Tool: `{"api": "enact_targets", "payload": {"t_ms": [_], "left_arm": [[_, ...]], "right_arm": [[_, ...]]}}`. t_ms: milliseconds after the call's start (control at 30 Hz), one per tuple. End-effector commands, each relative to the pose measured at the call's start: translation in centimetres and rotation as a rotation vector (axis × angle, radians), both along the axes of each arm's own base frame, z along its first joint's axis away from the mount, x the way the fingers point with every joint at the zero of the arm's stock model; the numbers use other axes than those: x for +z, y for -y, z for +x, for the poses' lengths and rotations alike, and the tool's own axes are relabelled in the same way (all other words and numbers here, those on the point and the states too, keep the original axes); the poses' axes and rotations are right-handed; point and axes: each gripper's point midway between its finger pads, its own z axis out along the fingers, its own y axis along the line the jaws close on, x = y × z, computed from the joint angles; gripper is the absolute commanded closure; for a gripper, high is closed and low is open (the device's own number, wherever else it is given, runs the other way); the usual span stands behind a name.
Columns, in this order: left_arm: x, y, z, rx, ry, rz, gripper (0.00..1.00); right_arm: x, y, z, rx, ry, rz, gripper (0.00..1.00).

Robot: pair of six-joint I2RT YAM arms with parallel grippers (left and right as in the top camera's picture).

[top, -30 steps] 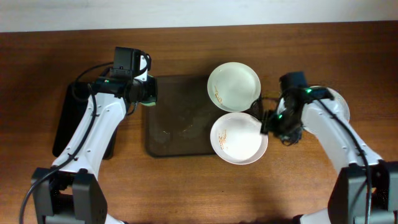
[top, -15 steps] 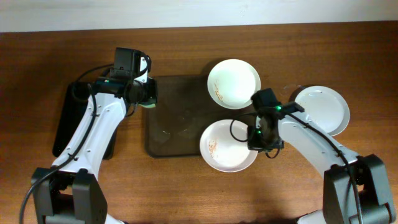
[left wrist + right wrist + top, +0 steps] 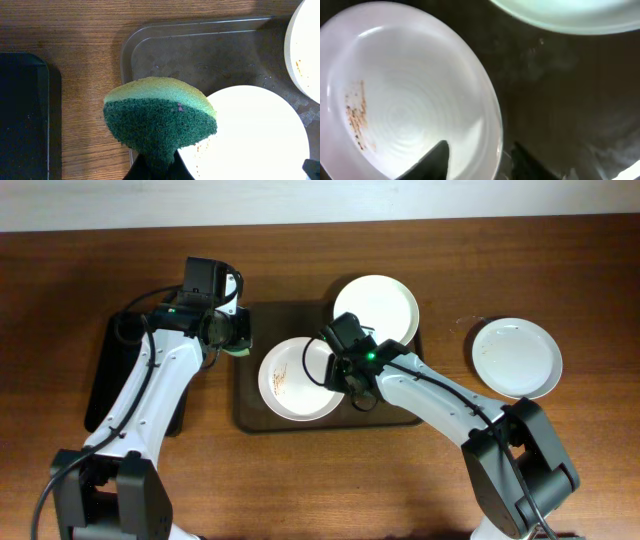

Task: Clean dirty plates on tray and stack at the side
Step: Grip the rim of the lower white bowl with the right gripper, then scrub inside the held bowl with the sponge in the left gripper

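While overhead shows right gripper (image 3: 336,370) open around rim of smeared plate (image 3: 290,380) on tray (image 3: 258,420), second plate (image 3: 376,308) just beyond, third plate (image 3: 516,357) well right. Left wrist: left gripper (image 3: 159,169) clamps sponge (image 3: 160,117) above tray rim. Right wrist: fingers (image 3: 436,159) straddle rim; bare tray rightward.

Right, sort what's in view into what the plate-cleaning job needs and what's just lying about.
For the job:
- brown tray
- smeared plate on the tray, its rim between the fingers of the right end effector
- second plate at the tray's far right corner
- third plate on the table beside the tray
- sponge in the left end effector

Lying about:
- black tray
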Motion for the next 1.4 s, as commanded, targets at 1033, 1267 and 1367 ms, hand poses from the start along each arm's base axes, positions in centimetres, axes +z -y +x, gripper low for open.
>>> {"api": "enact_targets", "payload": {"t_ms": [1033,1267,1367], "left_arm": [[-12.9,8.2,3.4,-0.468,0.133,0.027,0.99],[-16.4,6.5,-6.6,-0.397,-0.38,-0.144,0.99],[-14.8,8.9,-4.3,-0.449,-0.274,-0.245,0.99]], "right_arm": [[-4.7,-1.5,2.2,0.098,-0.033,0.09,0.96],[-4.5,-1.7,2.5,0.099,-0.018,0.098,0.96],[-4.5,-1.7,2.6,0.099,-0.017,0.099,0.96]]}}
